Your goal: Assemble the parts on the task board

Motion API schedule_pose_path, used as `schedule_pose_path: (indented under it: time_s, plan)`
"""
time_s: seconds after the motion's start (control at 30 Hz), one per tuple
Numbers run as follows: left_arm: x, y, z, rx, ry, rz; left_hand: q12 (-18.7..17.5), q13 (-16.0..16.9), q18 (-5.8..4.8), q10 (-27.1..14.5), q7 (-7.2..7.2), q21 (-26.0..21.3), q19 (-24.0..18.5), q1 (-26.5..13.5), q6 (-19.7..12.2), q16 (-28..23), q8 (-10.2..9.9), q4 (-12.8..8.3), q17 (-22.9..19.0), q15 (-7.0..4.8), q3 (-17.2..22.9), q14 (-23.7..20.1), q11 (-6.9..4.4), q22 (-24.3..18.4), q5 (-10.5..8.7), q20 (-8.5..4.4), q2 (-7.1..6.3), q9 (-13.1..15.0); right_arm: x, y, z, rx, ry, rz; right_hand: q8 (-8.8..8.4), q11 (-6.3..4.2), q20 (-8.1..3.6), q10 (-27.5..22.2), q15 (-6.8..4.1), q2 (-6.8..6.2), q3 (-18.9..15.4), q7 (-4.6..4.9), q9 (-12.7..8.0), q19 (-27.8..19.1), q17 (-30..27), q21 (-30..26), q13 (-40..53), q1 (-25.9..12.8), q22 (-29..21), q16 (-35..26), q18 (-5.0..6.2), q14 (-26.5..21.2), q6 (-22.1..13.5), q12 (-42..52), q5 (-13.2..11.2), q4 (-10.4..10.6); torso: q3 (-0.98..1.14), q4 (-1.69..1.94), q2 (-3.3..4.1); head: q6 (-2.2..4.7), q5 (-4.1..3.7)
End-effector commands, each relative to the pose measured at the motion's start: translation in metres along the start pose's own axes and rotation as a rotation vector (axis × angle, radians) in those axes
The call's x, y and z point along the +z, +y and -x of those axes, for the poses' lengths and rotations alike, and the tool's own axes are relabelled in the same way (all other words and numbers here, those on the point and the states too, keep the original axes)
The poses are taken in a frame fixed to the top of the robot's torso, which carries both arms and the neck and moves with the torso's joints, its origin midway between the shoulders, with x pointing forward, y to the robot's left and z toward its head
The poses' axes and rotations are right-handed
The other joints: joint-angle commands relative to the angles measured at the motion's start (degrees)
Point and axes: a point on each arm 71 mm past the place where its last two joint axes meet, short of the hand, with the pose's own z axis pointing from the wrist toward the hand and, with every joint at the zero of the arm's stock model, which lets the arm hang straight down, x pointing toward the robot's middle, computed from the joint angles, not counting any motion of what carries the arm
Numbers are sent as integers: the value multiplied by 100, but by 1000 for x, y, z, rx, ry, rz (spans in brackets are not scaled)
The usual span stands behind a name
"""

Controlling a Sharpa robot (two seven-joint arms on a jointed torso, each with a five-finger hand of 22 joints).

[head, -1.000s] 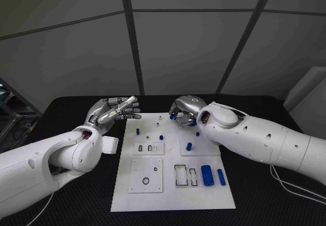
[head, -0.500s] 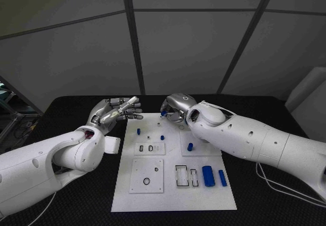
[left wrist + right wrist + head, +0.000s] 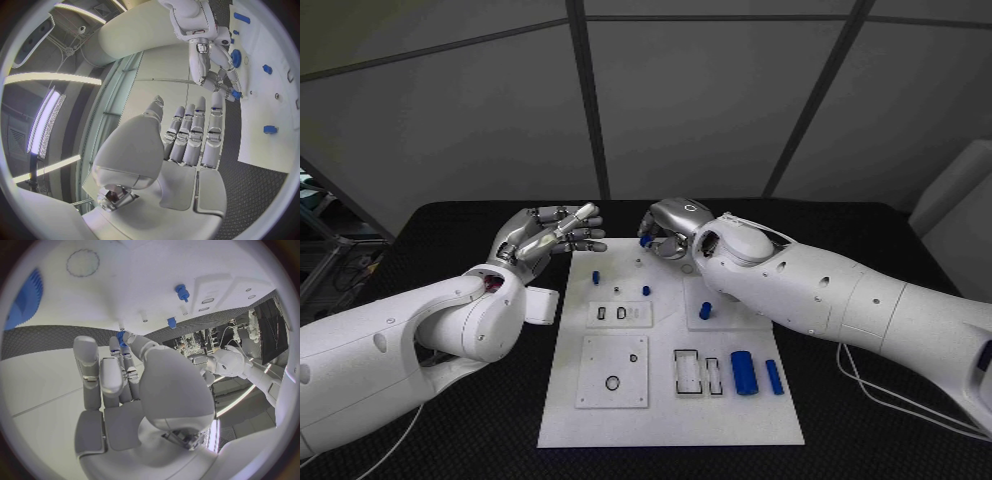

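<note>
The white task board (image 3: 668,410) lies in the middle of the black table. My right hand (image 3: 672,228) hovers over the board's far edge and pinches a small blue part (image 3: 646,240) at its fingertips; the right wrist view shows that part (image 3: 120,336) just above the board (image 3: 125,285). Off the board's far left corner, my left hand (image 3: 553,232) is raised with its fingers spread and holds nothing. In the left wrist view, the left hand (image 3: 187,145) has its fingers straight, and the right hand (image 3: 215,75) hangs beyond them.
Blue pegs (image 3: 596,277) (image 3: 645,291) (image 3: 704,311) stand upright on the board's far half. Two larger blue cylinders (image 3: 741,372) (image 3: 772,376) lie at its right, beside rectangular slots (image 3: 685,370). A white plate with a ring (image 3: 610,372) sits on the near left.
My right hand has moved left along the board's far edge with the small blue part in it. The left hand has barely shifted.
</note>
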Motion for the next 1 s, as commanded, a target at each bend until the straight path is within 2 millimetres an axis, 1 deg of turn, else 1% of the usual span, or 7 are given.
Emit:
schedule_pose_path:
  time_s: [0.03,0.3,0.43,0.57,0.8,0.87,1.0]
  plan:
    - [0,-2,-2,-1,15,-9,-36,5,268,2,55,-27,-33,-27,-1,-19,-26,-11,5,6,-7,-26,22,-5,-8,6,19,-4,1,1,-1,-7,34,4,-14,43,22,-8,-19,-33,32,44,4,24,-1,32,5,-8,5,33,-92,180,4,-21,15,11,1,1,1,-8,11]
    - [-1,-3,-2,0,15,-11,-42,5,268,-1,58,-32,-41,-28,-3,-28,-31,-13,8,9,-9,-33,25,-8,-8,8,21,-4,2,0,-4,-14,60,-3,-20,47,25,-12,-13,-37,31,46,3,12,-12,28,6,-23,-7,30,-89,176,0,-27,8,17,3,-14,17,-6,26]
    - [-1,-3,-2,-1,16,-12,-42,5,268,-1,58,-32,-41,-28,-3,-28,-31,-13,8,9,-9,-33,25,-8,-8,8,21,-4,3,-1,-5,-24,71,-16,-34,53,31,-31,-4,-48,28,47,0,0,-8,41,7,-53,5,39,-89,173,-14,-44,-3,30,2,-2,15,-27,30]
    - [-1,-3,-2,-1,16,-12,-42,5,268,-1,58,-32,-41,-28,-3,-28,-31,-13,8,9,-9,-33,25,-8,-8,8,21,-4,4,-2,-6,-36,71,-37,-60,67,45,-88,12,-62,31,54,-6,-26,-14,51,1,-95,6,46,-87,168,-43,-81,-27,50,1,-6,18,-31,28]
    - [0,-3,-2,-1,18,-10,-48,4,268,-7,62,-36,-47,-28,-7,-36,-38,-16,10,11,-11,-39,28,-11,-7,10,23,-5,6,-1,-6,-46,57,-55,-118,111,85,-235,46,-130,32,85,-22,-65,-21,72,-26,-172,16,60,-89,157,-125,-117,-45,80,6,-10,13,-34,46]
    - [0,-3,-2,-2,19,-9,-48,4,268,-7,62,-36,-47,-28,-7,-36,-38,-16,10,11,-11,-39,28,-11,-7,10,23,-5,7,-1,-6,-46,56,-57,-150,142,109,-394,75,-166,38,105,-34,-81,5,81,-60,-221,19,86,-89,159,-189,-134,-37,108,7,-8,15,-27,42]
    - [0,-2,-2,-3,20,-7,-48,4,268,-7,62,-36,-47,-28,-7,-36,-38,-16,10,11,-11,-39,28,-11,-7,10,23,-5,7,0,-6,-48,63,-57,-178,204,159,-664,122,-252,21,138,-52,-79,41,132,-123,-324,75,130,-93,159,-307,-131,-4,164,-2,4,19,-16,60]
